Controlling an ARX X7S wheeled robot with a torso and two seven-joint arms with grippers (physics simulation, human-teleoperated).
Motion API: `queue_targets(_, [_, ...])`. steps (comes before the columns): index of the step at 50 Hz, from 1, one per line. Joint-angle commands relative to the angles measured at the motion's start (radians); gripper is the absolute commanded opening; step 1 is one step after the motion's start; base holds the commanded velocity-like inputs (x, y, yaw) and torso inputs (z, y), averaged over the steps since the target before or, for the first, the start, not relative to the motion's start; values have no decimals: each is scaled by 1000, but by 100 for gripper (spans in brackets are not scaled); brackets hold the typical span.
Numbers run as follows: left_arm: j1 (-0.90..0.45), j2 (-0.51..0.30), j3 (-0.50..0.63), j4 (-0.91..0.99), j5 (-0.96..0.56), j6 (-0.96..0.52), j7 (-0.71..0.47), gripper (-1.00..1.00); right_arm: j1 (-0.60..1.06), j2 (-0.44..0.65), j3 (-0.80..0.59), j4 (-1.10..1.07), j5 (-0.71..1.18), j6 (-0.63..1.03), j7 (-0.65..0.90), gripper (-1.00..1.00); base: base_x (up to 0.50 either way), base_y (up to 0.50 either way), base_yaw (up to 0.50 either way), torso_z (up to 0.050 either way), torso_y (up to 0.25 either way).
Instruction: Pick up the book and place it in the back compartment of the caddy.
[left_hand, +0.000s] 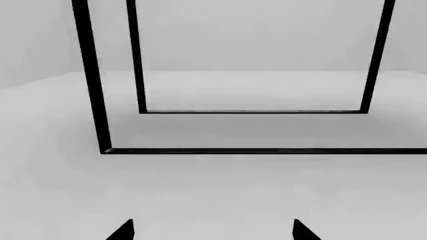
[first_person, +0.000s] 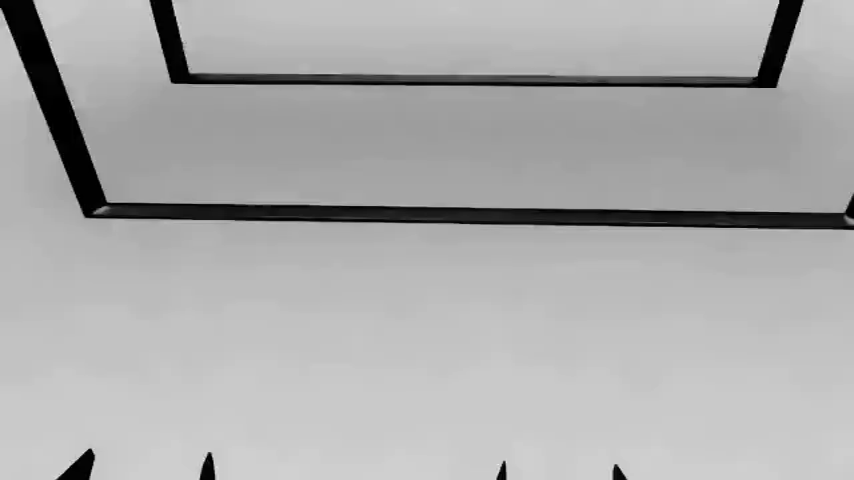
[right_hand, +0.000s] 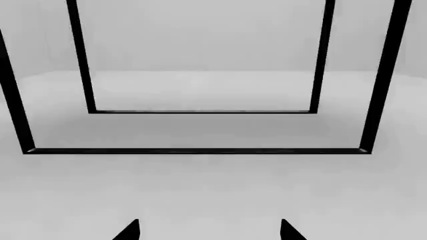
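Black frame bars (first_person: 454, 214) on pale grey floor (first_person: 427, 340), both tools apart-tipped.

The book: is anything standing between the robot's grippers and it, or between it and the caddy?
These pictures cannot settle that: neither book nor caddy shows in any view. Only a grey floor and a black frame appear. The left gripper and right gripper show only as dark fingertips, spread apart, holding nothing.

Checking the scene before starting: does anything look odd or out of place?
Yes: no book, caddy or table top shows in any view, only a black frame on a bare grey floor. Both grippers look open, holding nothing.
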Motion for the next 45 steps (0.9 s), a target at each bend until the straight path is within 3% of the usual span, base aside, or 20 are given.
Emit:
queue_targets(1, [-12,-151,199,14,-168,0,-199,100,0,9,-13,0,9,0,13,100,0,0,0,0,0])
queue_targets(6, [-14,-171,203,2,-164,25,-202,100,13,27,-33,73,8,-81,35,100,0,0,0,0,0])
queue_targets(20, [7,-193,227,11,-127,81,-207,100,-4,59,-70,10,69,-16,58,100,0,0,0,0,0])
queue_targets(22, [25,-197,222,34,-109,158,-216,100,-2,70,-75,0,87,-13,42,100,0,0,0,0,0])
queue_targets(27, [-2,-221,231,97,-107,68,-211,100,-7,83,-62,-46,111,13,53,100,0,0,0,50,0])
queue_targets(33, [-53,-236,229,194,-110,-27,-216,100,8,114,-69,-205,121,155,69,100,0,0,0,50,0])
queue_targets(45, [-225,-272,198,293,-115,-184,-220,100,202,192,-20,-469,183,477,90,100,0,0,0,50,0])
